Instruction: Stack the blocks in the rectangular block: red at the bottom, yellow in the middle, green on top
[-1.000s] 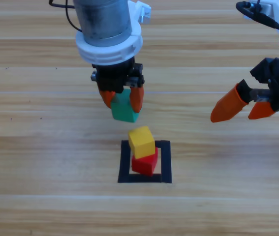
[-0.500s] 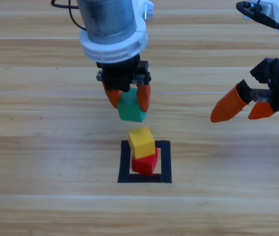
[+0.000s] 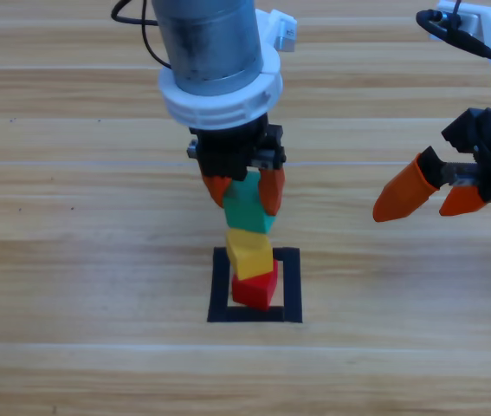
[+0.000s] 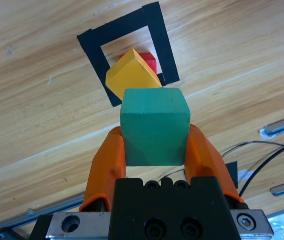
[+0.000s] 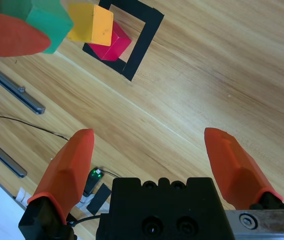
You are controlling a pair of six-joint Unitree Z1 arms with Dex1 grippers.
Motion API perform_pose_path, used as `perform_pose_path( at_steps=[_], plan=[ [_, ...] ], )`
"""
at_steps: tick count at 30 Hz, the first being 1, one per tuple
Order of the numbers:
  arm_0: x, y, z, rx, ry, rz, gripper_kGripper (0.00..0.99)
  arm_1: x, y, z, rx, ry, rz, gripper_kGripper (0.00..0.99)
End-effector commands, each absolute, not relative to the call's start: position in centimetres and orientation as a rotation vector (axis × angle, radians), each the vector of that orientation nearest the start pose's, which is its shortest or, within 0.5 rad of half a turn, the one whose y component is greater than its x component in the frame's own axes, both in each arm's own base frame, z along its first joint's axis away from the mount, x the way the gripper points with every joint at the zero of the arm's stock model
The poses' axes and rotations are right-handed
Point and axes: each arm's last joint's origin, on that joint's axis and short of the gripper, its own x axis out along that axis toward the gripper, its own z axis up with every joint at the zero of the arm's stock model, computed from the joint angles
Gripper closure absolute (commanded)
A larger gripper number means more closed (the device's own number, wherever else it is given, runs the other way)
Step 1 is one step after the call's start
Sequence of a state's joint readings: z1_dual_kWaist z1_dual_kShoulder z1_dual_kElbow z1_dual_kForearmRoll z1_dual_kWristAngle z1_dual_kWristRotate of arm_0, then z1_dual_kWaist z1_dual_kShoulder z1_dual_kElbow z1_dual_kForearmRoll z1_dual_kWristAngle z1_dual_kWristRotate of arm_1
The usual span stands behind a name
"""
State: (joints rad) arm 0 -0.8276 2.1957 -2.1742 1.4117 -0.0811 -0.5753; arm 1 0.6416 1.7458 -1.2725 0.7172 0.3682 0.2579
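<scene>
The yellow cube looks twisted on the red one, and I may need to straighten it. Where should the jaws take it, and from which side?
Judging by its pose, grip the yellow cube across two opposite upright faces, coming from above with the jaws turned to match its twist on the red cube. First the left gripper, holding the green cube right over it, would need to clear.

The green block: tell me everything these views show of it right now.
The green block is a small matte teal-green cube with plain faces and crisp edges, no markings. It is clamped between the two orange jaws of the left gripper, which grip opposite side faces. It sits slightly turned, above the yellow block, which rests askew on the red block inside the black tape outline. Whether it already touches the yellow block cannot be told.
</scene>
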Motion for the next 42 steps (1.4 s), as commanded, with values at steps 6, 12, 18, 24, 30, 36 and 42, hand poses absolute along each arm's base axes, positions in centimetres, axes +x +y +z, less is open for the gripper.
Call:
perform_pose_path(
  at_steps=[6,12,18,24,30,36,42],
  plan=[
    [29.9,-34.5,27.9,0.152,1.581,-0.267,0.990,24.5,19.7,29.6,0.065,1.311,0.726,0.013],
    [30.0,-34.5,27.7,0.167,1.572,-0.251,0.990,24.5,19.7,29.6,0.065,1.313,0.729,0.013],
    [30.1,-34.5,27.4,0.175,1.568,-0.236,0.990,24.5,19.7,29.6,0.064,1.312,0.730,0.013],
    [30.3,-34.7,27.0,0.182,1.572,-0.231,0.990,24.5,19.7,29.5,0.064,1.312,0.730,0.013],
    [30.5,-34.9,26.3,0.193,1.577,-0.219,0.990,24.5,19.7,29.6,0.065,1.313,0.731,0.013],
    [30.6,-34.9,26.3,0.194,1.573,-0.219,0.990,24.3,19.6,29.6,0.064,1.311,0.733,0.013],
    [30.6,-35.0,26.4,0.191,1.567,-0.224,0.990,24.3,19.6,29.8,0.066,1.307,0.733,0.013]
  ],
)
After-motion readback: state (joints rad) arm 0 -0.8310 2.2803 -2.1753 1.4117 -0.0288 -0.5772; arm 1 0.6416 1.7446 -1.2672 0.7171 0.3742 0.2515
